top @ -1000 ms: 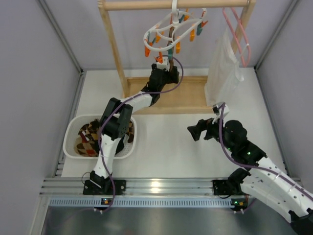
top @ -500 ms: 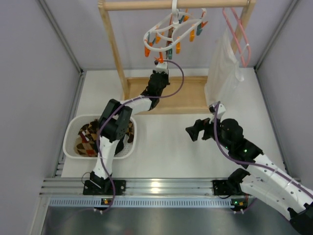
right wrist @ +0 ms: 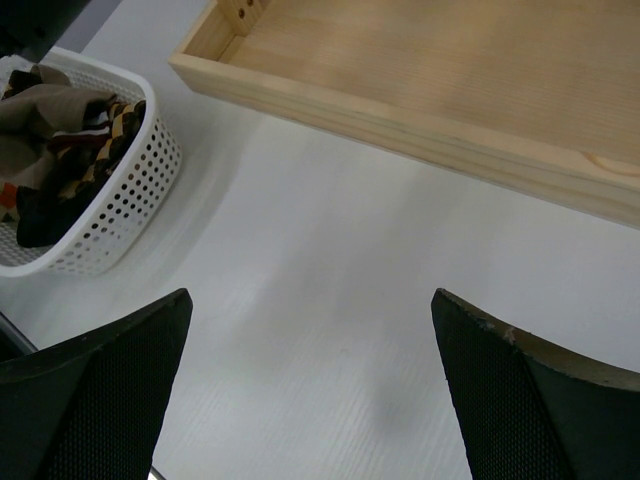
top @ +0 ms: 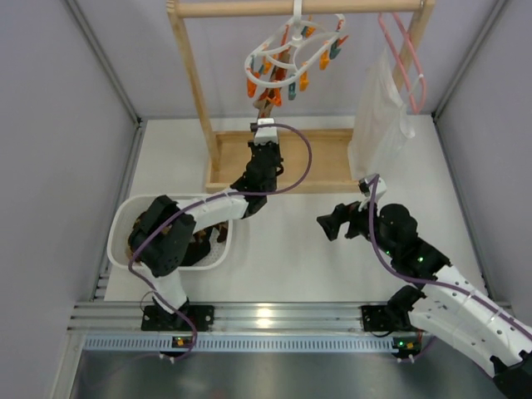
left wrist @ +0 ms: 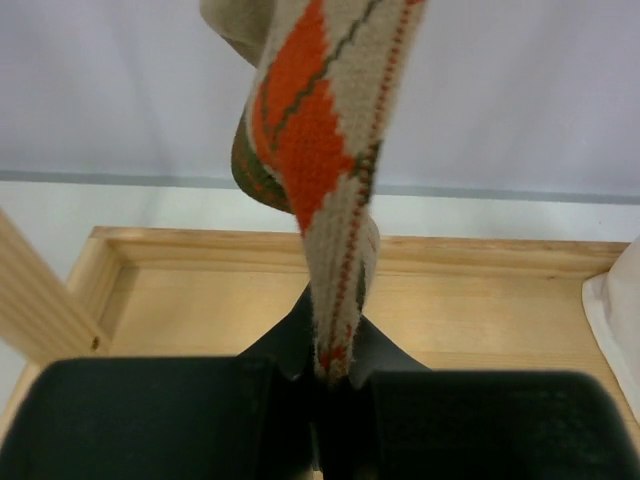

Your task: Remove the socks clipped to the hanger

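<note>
**Left gripper clamped on a hanging sock; right gripper spread above the surface**

1. Right gripper (top: 326, 224) (right wrist: 310, 400): nearest item, at right of centre. The jaws are spread wide with nothing between them, and it hovers over the white surface (top: 283, 258).
2. White perforated plastic basket (top: 119, 241) (right wrist: 120, 215): on the surface at near left, partly under the left arm's elbow. It contains a heap of argyle socks in brown, tan and orange (right wrist: 60, 130).
3. Left gripper (top: 264, 135) (left wrist: 330, 375): reached far forward over the rack's base, with its jaws closed tight on the lower tip of item 4.
4. Tan argyle sock with orange diamonds (left wrist: 320, 150) (top: 267, 106): hangs straight above the left gripper. Its upper end is among the pegs of item 5; the wrist view cuts it off.
5. White plastic oval ring hanger (top: 291, 54): hooked on the top bar of the pale wooden rack (top: 189, 75) and tilted, lower on the left. Orange and teal pegs (top: 301, 81) dangle from it.
6. Pink wire hanger (top: 405, 50): on the same bar, at far right, carrying a white translucent garment (top: 378, 116).
</note>
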